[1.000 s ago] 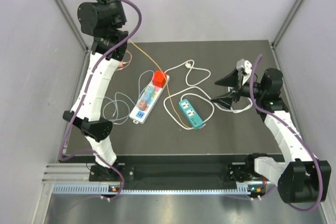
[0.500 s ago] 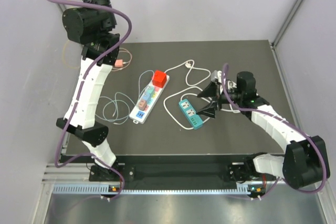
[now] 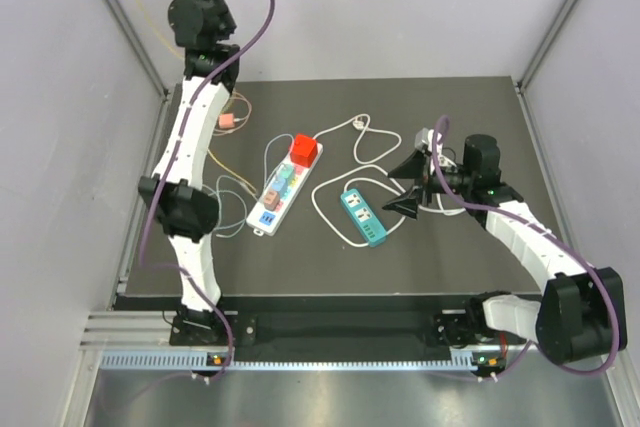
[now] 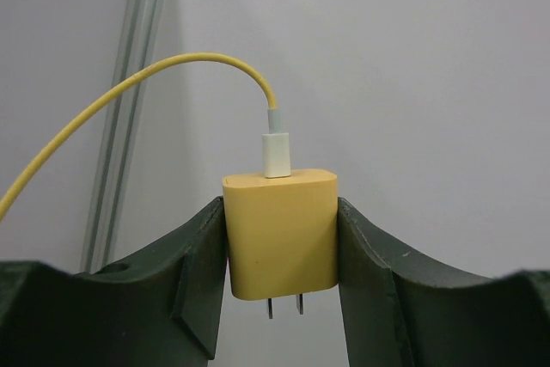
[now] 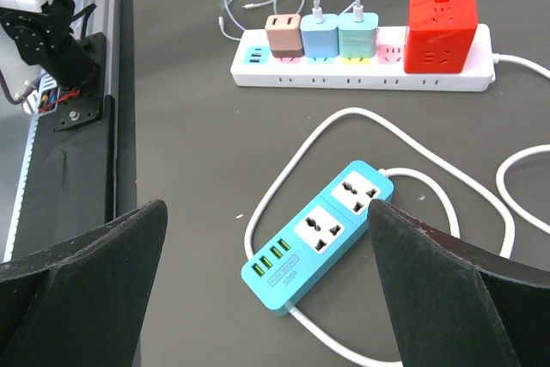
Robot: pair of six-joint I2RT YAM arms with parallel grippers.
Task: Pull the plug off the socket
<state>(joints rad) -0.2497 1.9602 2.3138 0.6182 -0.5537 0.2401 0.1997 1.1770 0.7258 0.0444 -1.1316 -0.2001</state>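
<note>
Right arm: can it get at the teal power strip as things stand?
Probably yes. The right gripper is open and hovers just beside the teal power strip, with nothing between them. Only a white cable loops around the strip, lying low.

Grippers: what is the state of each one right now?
Left gripper: closed on the yellow charger.
Right gripper: open, holding nothing.
</note>
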